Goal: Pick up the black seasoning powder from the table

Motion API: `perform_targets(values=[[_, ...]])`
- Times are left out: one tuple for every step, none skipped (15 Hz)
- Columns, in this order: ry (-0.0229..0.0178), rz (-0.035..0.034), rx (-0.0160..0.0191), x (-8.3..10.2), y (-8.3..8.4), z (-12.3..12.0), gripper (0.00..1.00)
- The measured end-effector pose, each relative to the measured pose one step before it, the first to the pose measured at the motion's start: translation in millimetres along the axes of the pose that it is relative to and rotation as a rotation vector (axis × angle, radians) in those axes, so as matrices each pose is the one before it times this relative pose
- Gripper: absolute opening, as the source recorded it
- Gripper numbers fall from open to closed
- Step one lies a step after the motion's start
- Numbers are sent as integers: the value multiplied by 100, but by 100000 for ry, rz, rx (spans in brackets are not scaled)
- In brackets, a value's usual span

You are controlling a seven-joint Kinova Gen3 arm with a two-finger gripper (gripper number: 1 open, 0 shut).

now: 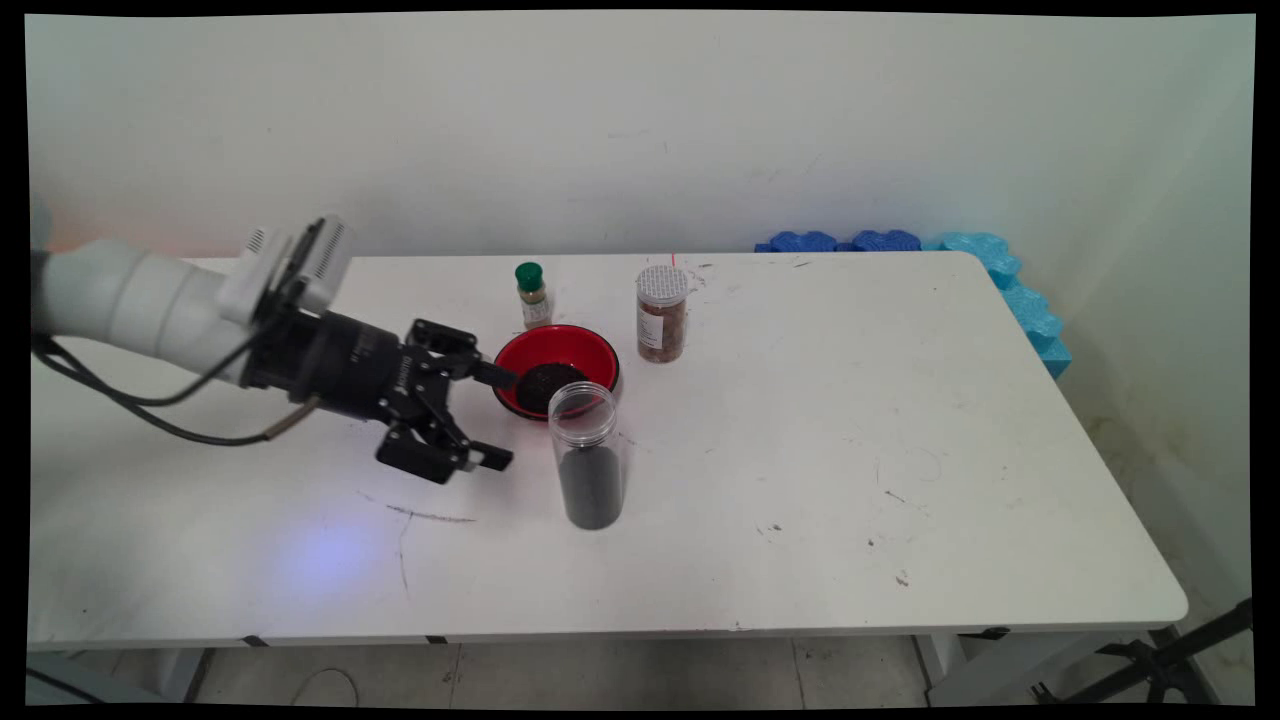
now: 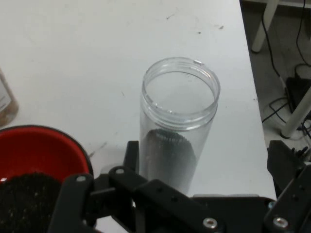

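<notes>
Currently listed: gripper (image 1: 492,417), fingers spread apart, holding nothing, low over the table just left of a clear jar (image 1: 589,455). Jar upright, lidless, about half full of dark grains. Red bowl (image 1: 556,370) just behind it, dark grains heaped inside. Farther back: green-capped bottle (image 1: 531,294) and capped spice jar (image 1: 661,313), apparently untouched.

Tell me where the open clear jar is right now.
In the main view, the open clear jar stands upright near the table's middle, just in front of the red bowl, right of the open gripper.
</notes>
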Motion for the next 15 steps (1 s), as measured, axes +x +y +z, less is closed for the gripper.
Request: perform_targets(values=[[202, 147, -2, -49, -29, 701, 100], [120, 93, 72, -31, -42, 599, 100], [169, -339, 175, -46, -84, 664, 100], [121, -451, 156, -52, -118, 646, 100], [133, -375, 99, -52, -98, 509, 100], [161, -346, 18, -68, -106, 566, 100], [130, -190, -17, -43, -94, 468, 100], [137, -215, -47, -46, -96, 516, 100], [103, -83, -217, -47, -59, 486, 100], [91, 17, -251, -37, -58, 457, 100], [50, 66, -203, -41, -43, 357, 100], [55, 71, -163, -45, -51, 370, 100], [28, 114, -118, -31, -51, 301, 100], [1, 49, -42, -31, -39, 185, 100], [14, 75, -20, -41, -61, 250, 100]])
